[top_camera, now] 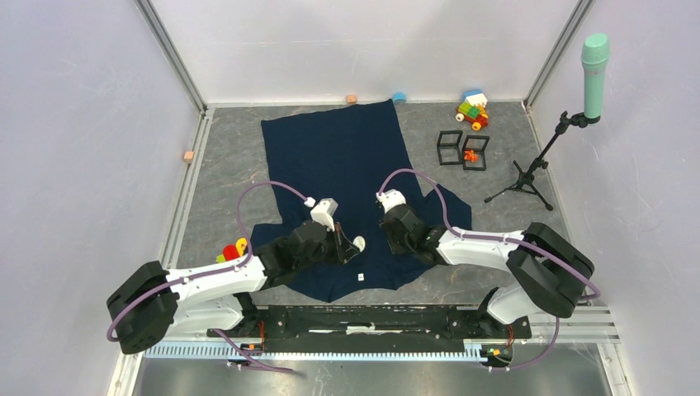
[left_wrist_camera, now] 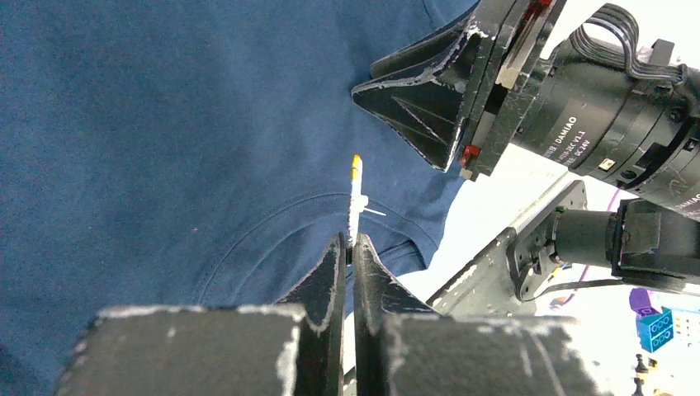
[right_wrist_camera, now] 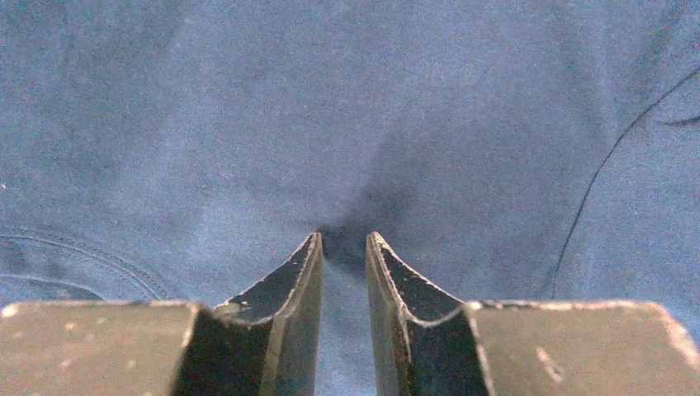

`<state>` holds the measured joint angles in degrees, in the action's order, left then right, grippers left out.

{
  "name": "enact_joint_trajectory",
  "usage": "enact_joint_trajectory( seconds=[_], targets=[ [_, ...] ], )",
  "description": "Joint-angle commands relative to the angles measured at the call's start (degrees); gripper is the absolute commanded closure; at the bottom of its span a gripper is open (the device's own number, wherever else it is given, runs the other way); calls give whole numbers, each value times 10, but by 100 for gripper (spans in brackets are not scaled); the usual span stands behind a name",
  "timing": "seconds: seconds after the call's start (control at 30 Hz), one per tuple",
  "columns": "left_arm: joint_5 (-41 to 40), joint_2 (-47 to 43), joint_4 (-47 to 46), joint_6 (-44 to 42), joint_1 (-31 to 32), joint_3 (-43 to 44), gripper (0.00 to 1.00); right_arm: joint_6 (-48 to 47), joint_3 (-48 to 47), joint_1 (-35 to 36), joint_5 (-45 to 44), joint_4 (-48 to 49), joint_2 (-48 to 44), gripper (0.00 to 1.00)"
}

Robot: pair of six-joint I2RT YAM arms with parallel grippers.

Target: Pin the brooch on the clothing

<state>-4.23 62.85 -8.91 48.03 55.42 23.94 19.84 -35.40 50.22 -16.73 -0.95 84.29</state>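
The clothing [top_camera: 338,157] is a dark navy shirt spread flat over the middle of the table, its collar towards the arms. My left gripper [left_wrist_camera: 351,241] is shut on the brooch [left_wrist_camera: 355,194], a thin white piece with a yellow tip, seen edge-on and held just above the collar seam. From above, the brooch [top_camera: 358,243] shows as a small white disc at the left gripper [top_camera: 350,246]. My right gripper [right_wrist_camera: 342,239] stands close to its right, tips pressed down on the clothing [right_wrist_camera: 248,124]. Its jaws are partly apart, with a small dark pucker of fabric at the tips.
A red and yellow toy [top_camera: 235,247] lies by the left arm. Two black wire-frame cubes [top_camera: 462,150] and a toy block car [top_camera: 473,109] sit at the back right. A stand [top_camera: 528,173] carries a teal microphone [top_camera: 594,66]. Small blocks [top_camera: 352,99] line the back edge.
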Motion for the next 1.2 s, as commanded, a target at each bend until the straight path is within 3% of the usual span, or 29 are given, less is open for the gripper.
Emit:
enact_joint_trajectory(
  seconds=[0.0,0.33,0.77,1.17],
  targets=[
    [-3,3,-18,-8,-4,12,98,19,10,-2,0,-1,13,73],
    [12,63,-19,-21,-3,39,98,15,26,-2,17,6,-18,100],
    [-11,174,-19,4,16,102,98,13,78,-1,48,91,-109,100],
    [-28,263,-13,10,36,158,98,27,119,-1,80,154,-127,100]
  ],
)
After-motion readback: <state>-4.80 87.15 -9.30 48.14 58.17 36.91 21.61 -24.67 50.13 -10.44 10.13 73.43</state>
